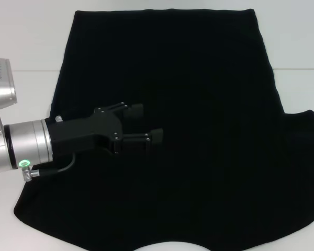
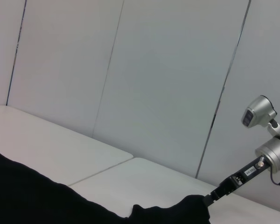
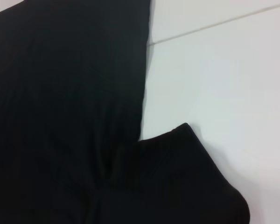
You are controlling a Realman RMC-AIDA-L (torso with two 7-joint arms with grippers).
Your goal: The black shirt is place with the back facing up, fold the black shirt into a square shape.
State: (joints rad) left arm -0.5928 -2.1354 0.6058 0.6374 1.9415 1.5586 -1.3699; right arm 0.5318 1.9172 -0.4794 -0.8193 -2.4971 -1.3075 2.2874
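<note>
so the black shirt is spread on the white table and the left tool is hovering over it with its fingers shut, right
Not quite: the left tool has its fingers open, with a clear gap between them in the head view. The rest holds: the black shirt lies spread on the white table, and that tool is over it.

White table [image 1: 26,47] with a thin seam line across its top, plain and matte. Behind it a pale grey panelled wall [image 2: 168,79], split by dark vertical joints. Light is even and soft, no hard shadows.
</note>
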